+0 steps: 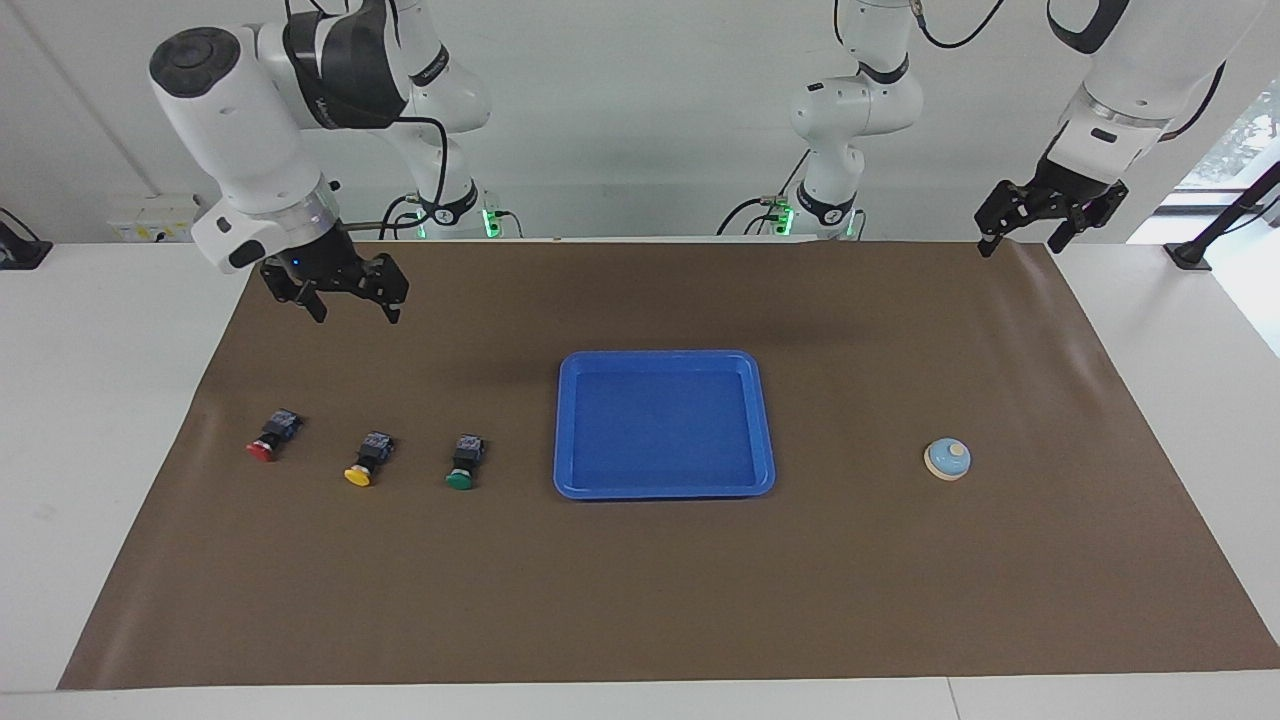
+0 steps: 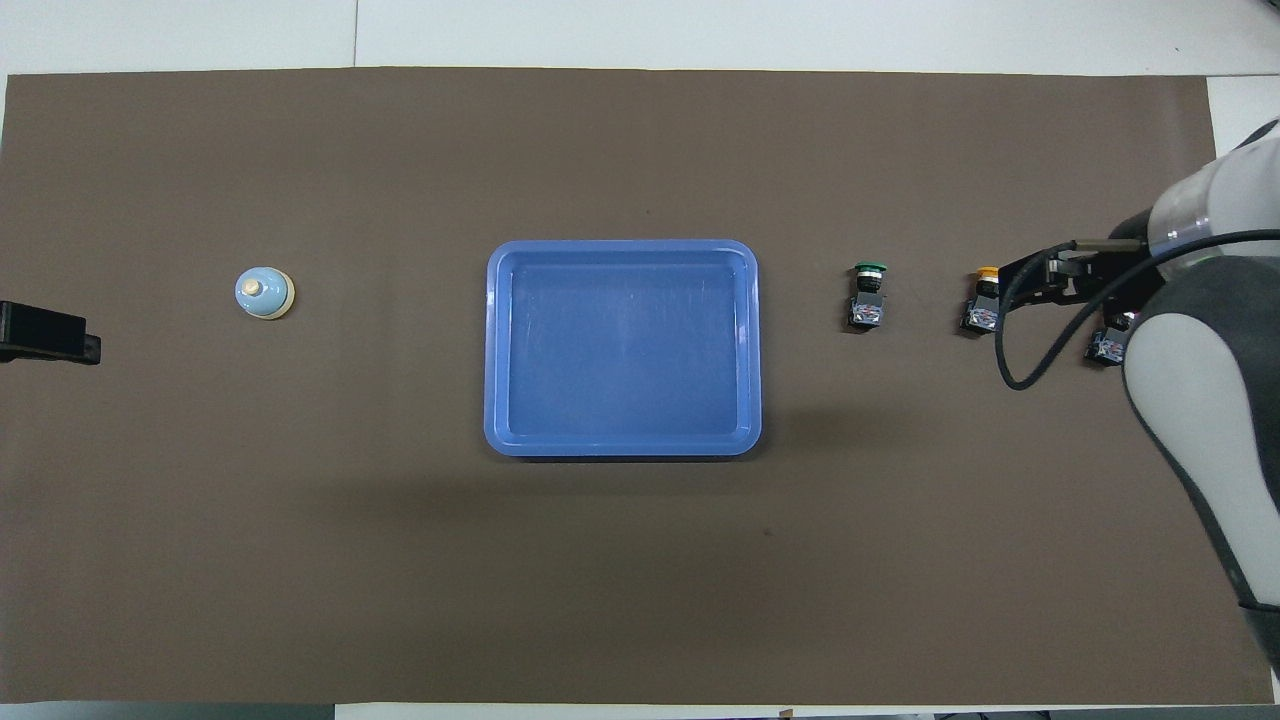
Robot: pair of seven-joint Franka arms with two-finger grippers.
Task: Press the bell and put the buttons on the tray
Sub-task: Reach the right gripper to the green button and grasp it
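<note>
The light-blue bell (image 1: pixel 947 459) (image 2: pixel 264 294) stands alone on the brown mat toward the left arm's end. The blue tray (image 1: pixel 664 423) (image 2: pixel 622 347) lies mid-table with nothing in it. Three buttons lie in a row toward the right arm's end: green (image 1: pixel 463 465) (image 2: pixel 868 297) next to the tray, then yellow (image 1: pixel 365 462) (image 2: pixel 983 303), then red (image 1: pixel 268 440) (image 2: pixel 1105 345), half covered by the arm from above. My right gripper (image 1: pixel 357 316) (image 2: pixel 1040 278) hangs open in the air above the mat, holding nothing. My left gripper (image 1: pixel 1018 246) (image 2: pixel 48 334) is raised and open over the mat's left end.
The brown mat (image 1: pixel 640 580) covers most of the white table. A black cable (image 2: pixel 1010 350) loops down from the right wrist above the yellow button.
</note>
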